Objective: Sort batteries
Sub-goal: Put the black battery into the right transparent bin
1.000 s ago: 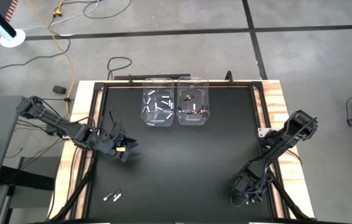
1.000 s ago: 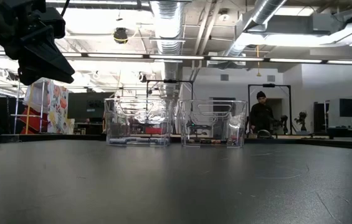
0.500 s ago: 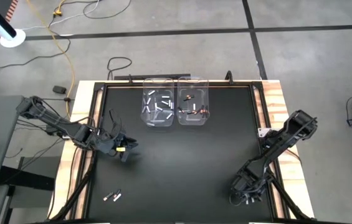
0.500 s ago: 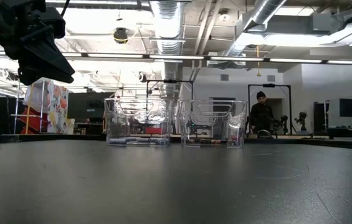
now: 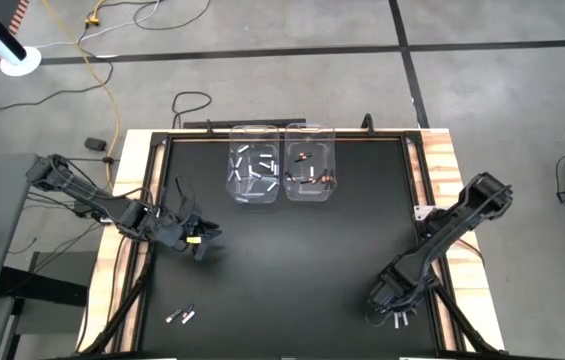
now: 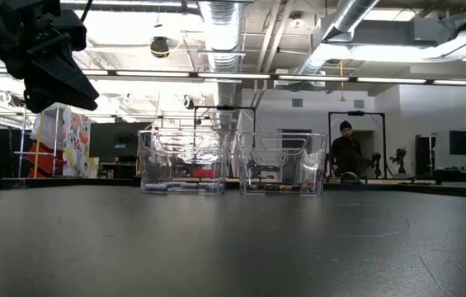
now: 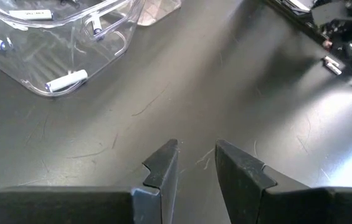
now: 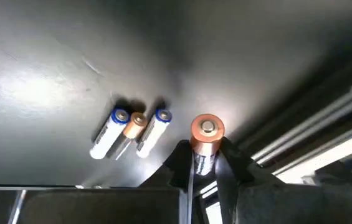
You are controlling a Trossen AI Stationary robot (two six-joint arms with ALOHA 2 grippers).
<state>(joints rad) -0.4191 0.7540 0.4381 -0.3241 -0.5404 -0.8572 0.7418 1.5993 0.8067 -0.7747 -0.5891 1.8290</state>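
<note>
Two clear bins stand at the table's far side: one (image 5: 253, 175) holds white batteries, the other (image 5: 310, 175) holds copper-and-dark ones. My right gripper (image 5: 387, 303) is low at the near right edge, shut on a copper-topped battery (image 8: 207, 132). Three more batteries (image 8: 132, 134) lie side by side on the table just near of it. Two loose batteries (image 5: 180, 316) lie near the near left corner. My left gripper (image 5: 199, 240) hovers over the table's left part, open and empty (image 7: 197, 163). My right gripper pinches the copper-topped battery between its two fingers (image 8: 232, 163). The battery stands across the fingers, and its copper end (image 8: 207, 127) sticks up toward the wrist camera. The gripper points down at the tabletop. The fingers hide the rest of the battery's body.
The black tabletop has a raised frame and wooden side rails (image 5: 440, 170). A metal rail (image 8: 313, 143) runs close beside my right gripper. Open tabletop lies between the bins and both grippers. In the low view a person (image 6: 348, 153) stands in the room behind the bins (image 6: 282, 163).
My right gripper has shifted slightly up, and small pale batteries now show on the table just near of it. My left arm has kept still.
</note>
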